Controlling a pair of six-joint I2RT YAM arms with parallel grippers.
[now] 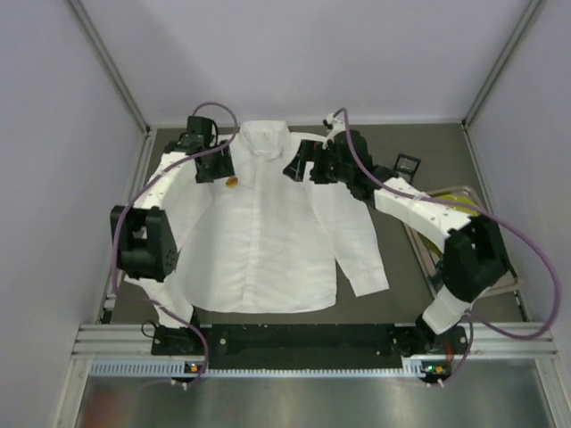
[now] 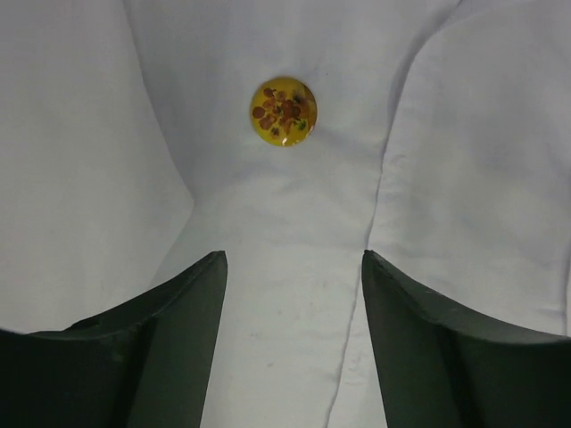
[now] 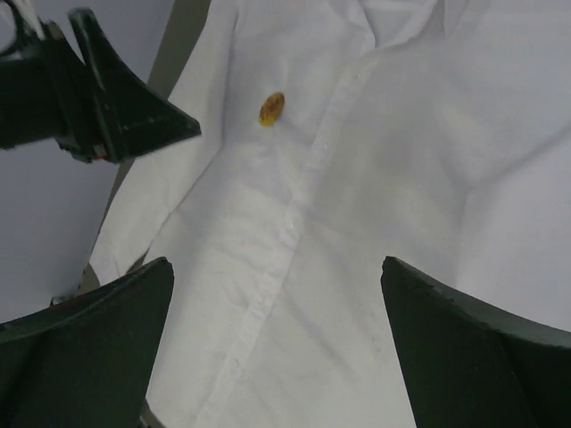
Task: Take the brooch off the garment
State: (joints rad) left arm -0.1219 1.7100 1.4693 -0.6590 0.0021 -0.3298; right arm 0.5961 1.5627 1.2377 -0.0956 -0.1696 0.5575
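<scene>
The white shirt [image 1: 268,241] lies flat on the table, collar at the far side. The round orange-gold brooch [image 1: 231,183] is pinned on its chest, left of the button placket; it also shows in the left wrist view [image 2: 284,111] and the right wrist view [image 3: 271,108]. My left gripper [image 1: 217,169] is open and empty, hovering just left of and above the brooch, which lies ahead of its fingertips [image 2: 294,259]. My right gripper [image 1: 297,169] is open and empty above the shirt's right chest [image 3: 277,267], apart from the brooch.
A small black square box [image 1: 408,164] sits at the far right of the table. A flat tray-like item [image 1: 446,223] lies under the right arm. Grey walls enclose the table on three sides. The left gripper's fingers [image 3: 116,98] show in the right wrist view.
</scene>
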